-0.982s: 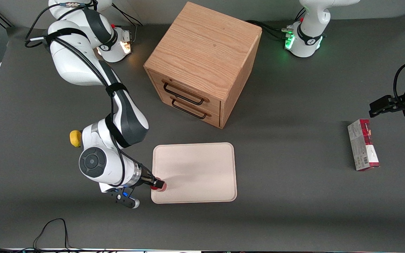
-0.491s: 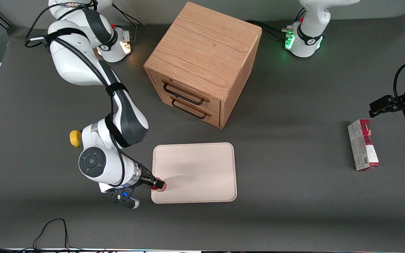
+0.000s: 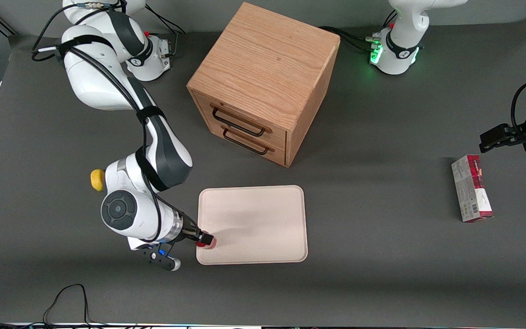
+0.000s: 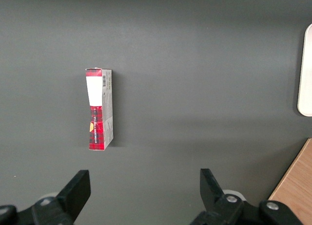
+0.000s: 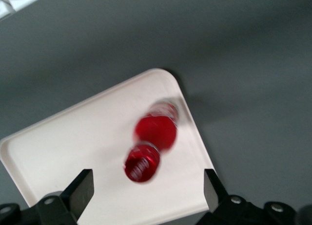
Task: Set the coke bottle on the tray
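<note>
Over the tray's (image 3: 263, 219) corner nearest the working arm, the jaws (image 5: 146, 196) hang wide open above the bottle (image 5: 152, 140) standing there, released; next, probably retreat upward without knocking it.

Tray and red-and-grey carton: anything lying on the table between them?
Nothing: front view shows bare dark table between the tray and the carton. The gripper hangs over the tray's corner.

Matt dark grey counter (image 3: 381, 256), smooth and even. Smooth cream tray (image 3: 263, 219) with a dull, plastic-like finish. Glossy red plastic bottle (image 5: 155, 132), shiny red cap, on the tray below the open gripper (image 5: 146, 193) of matt black plastic. Oak-grained wooden drawer cabinet (image 3: 263, 68), satin finish, thin dark metal handles. Printed cardboard carton (image 3: 470, 188), slightly glossy. Glossy white arm shells.
</note>
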Motion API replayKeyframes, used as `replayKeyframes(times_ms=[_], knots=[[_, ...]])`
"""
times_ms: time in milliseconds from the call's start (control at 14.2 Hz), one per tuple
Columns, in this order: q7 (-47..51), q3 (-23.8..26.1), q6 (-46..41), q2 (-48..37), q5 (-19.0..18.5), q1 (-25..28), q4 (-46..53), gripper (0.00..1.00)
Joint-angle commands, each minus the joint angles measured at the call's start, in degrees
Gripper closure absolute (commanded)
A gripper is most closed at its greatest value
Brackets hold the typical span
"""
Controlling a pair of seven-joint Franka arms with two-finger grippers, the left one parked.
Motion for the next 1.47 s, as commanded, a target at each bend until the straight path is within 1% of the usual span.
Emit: replayKeyframes(times_ms=[0, 211, 281, 351, 561, 632, 772, 1053, 1404], knots=[[-6.13, -0.23, -3.05, -12.13, -0.34, -1.79, -13.84, 0.00], [-15.02, -0.23, 1.68, -29.27, 0.19, -4.52, -37.30, 0.00], [-17.83, -0.32, 3.18, -34.11, 0.19, -5.32, -43.64, 0.00], [-20.73, -0.41, 3.71, -38.85, 0.19, -5.76, -48.92, 0.00], [-31.35, -4.79, 1.88, -50.99, 0.19, -6.03, -59.58, 0.00], [-34.53, -5.85, 0.04, -53.81, 0.19, -6.03, -61.00, 0.00], [-37.54, -8.22, -5.05, -55.42, 0.19, -6.03, -59.01, 0.00], [-42.02, -8.32, -12.87, -55.51, -0.51, -6.55, -52.94, 0.00], [-46.76, -7.62, -18.24, -55.51, -0.60, -9.10, -50.21, 0.00]])
